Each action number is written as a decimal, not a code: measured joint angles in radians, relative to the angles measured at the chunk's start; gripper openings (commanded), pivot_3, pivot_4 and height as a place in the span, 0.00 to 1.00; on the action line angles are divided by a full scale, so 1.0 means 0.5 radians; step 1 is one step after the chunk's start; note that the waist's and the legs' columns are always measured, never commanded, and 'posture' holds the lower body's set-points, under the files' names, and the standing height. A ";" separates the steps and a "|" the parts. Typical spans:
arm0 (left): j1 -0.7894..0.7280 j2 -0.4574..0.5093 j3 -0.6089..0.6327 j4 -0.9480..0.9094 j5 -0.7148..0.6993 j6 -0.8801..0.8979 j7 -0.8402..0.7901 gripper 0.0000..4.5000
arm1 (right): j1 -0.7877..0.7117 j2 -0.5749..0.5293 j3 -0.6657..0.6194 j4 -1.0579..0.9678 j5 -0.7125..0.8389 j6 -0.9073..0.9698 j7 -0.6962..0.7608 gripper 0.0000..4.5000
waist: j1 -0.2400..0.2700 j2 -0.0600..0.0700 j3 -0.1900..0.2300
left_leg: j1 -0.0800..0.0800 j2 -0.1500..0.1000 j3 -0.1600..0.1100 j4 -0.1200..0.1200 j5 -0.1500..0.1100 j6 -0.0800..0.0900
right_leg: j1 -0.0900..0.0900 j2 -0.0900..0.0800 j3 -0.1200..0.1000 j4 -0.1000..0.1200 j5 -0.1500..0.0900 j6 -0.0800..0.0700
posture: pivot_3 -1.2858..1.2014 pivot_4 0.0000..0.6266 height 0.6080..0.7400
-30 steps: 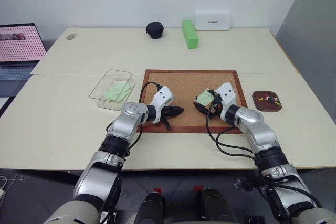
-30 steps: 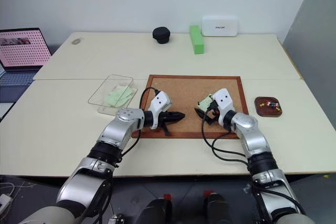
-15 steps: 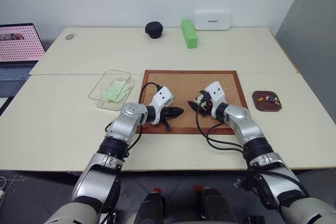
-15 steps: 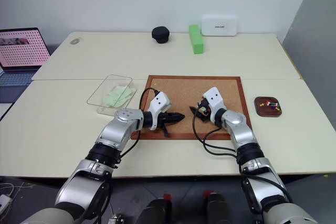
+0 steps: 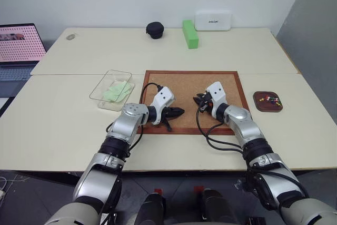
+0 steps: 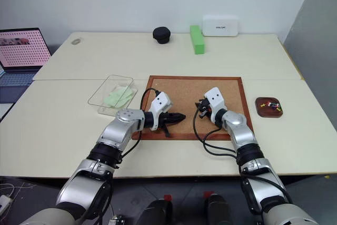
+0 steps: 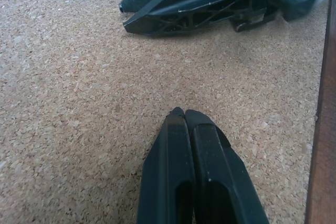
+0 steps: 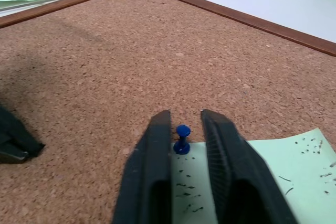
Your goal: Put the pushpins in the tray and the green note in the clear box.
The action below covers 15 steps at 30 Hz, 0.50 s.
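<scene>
In the head view, both grippers rest over the corkboard [image 5: 191, 100]; the tray [image 5: 267, 101] lies to its right, the clear box [image 5: 111, 89] to its left.

In the left wrist view, the left gripper [image 7: 181, 113] is closed and empty.

In the right wrist view, the right gripper [image 8: 182, 115] has narrow jaws around a blue pushpin [image 8: 181, 138] standing in the green note [image 8: 252, 177].

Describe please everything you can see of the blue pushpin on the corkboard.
The blue pushpin is tiny, with a glossy plastic spool-shaped head. It stands upright, stuck through a corner of the pale green note into the corkboard. It sits between the two black fingers of the right gripper, which have closed in around its head; real contact cannot be confirmed. Its metal point is hidden.
</scene>
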 measured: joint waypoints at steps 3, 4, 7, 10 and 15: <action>-0.003 -0.012 0.003 0.014 0.000 -0.012 0.002 0.00 | 0.037 -0.007 -0.002 -0.046 0.001 0.000 -0.001 0.00 | 0.004 0.000 0.000 | 0.000 0.000 0.000 0.000 0.000 0.000 | 0.001 0.000 0.000 0.000 0.000 0.000 | 0.52 0.24 1.00; -0.003 -0.014 0.004 0.015 0.000 -0.015 0.002 0.00 | 0.044 -0.010 -0.002 -0.057 0.001 0.002 -0.001 0.00 | 0.005 0.000 0.000 | 0.000 0.000 0.000 0.000 0.000 0.000 | 0.001 0.000 0.000 0.000 0.000 0.000 | 0.52 0.24 1.00; 0.000 -0.022 0.004 0.024 0.000 -0.041 0.005 0.00 | 0.063 -0.016 -0.003 -0.087 -0.001 0.004 -0.013 0.00 | 0.009 0.000 0.000 | 0.000 -0.001 -0.001 0.000 0.000 0.000 | 0.001 -0.001 -0.001 0.000 0.000 0.000 | 0.52 0.24 1.00; 0.001 -0.032 0.004 0.031 0.001 -0.054 0.023 0.00 | 0.079 -0.017 -0.005 -0.115 -0.002 0.004 -0.059 0.00 | 0.013 0.000 0.000 | -0.001 -0.002 -0.001 0.000 0.000 0.000 | 0.001 -0.002 -0.001 0.000 0.000 0.000 | 0.52 0.24 1.00; 0.005 -0.053 0.004 0.063 0.002 -0.079 0.054 0.00 | 0.150 -0.049 -0.089 -0.473 0.030 0.026 -0.142 0.00 | 0.018 0.000 -0.001 | -0.001 -0.003 -0.002 0.002 0.000 0.000 | 0.002 -0.003 -0.001 0.000 0.001 0.002 | 0.52 0.24 1.00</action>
